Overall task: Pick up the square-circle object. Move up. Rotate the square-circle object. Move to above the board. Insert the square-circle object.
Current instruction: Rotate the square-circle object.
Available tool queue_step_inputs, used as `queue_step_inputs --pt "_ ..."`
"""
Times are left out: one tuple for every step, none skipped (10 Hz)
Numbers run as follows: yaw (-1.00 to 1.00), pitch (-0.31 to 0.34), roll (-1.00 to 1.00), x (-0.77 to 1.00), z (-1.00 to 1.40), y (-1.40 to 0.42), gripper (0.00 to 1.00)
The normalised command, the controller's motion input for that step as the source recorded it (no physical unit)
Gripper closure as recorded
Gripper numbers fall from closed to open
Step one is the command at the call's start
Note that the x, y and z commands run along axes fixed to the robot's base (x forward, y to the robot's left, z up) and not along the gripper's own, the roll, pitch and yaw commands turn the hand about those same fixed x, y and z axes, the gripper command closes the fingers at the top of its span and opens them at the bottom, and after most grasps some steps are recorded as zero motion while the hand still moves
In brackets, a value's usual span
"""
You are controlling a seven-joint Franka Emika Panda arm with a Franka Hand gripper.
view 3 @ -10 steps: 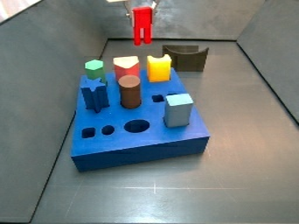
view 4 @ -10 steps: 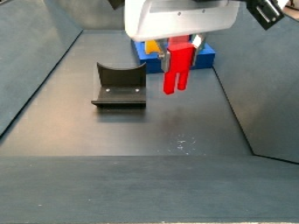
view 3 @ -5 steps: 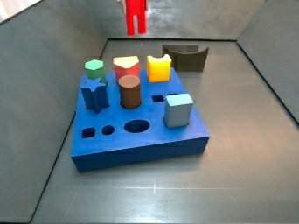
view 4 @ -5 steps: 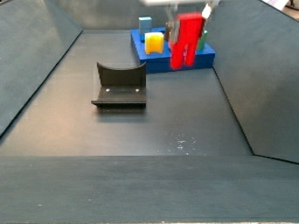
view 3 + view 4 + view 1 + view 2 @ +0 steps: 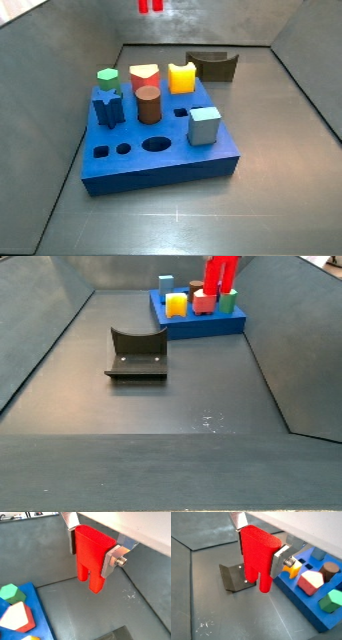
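Floor (image 5: pixel 174 406): dark grey, walled on its sides.
Board (image 5: pixel 160 165): blue slab lying on the floor.
Fixture (image 5: pixel 136 354): standing on the floor, apart from the board.
Tool (image 5: pixel 90 549): high above the floor.

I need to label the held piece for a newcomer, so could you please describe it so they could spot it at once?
Start at the blue board on the dark floor, then look high above it. There the gripper is shut on the red block. It alone hangs in the air; every other coloured piece stands on the board.
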Motion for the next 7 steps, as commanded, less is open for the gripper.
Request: queue_step_inputs --pt "-1.00 0.037 -0.02 0.00 0.00 0.00 1.00" --pt "-1.00 0.035 -0.02 0.02 -0.07 0.02 1.00" --pt "-1.00 0.035 -0.02 0.03 -0.04 0.03 1.00" --pt "-1.00 0.035 -0.02 0.03 -0.03 0.02 1.00" --pt "-1.00 0.036 -0.02 0.03 -0.02 0.02 1.00" --pt "-1.00 0.039 -0.02 0.03 -0.01 0.02 1.00" --pt "-1.00 0.043 -0.02 0.03 -0.01 0.02 1.00"
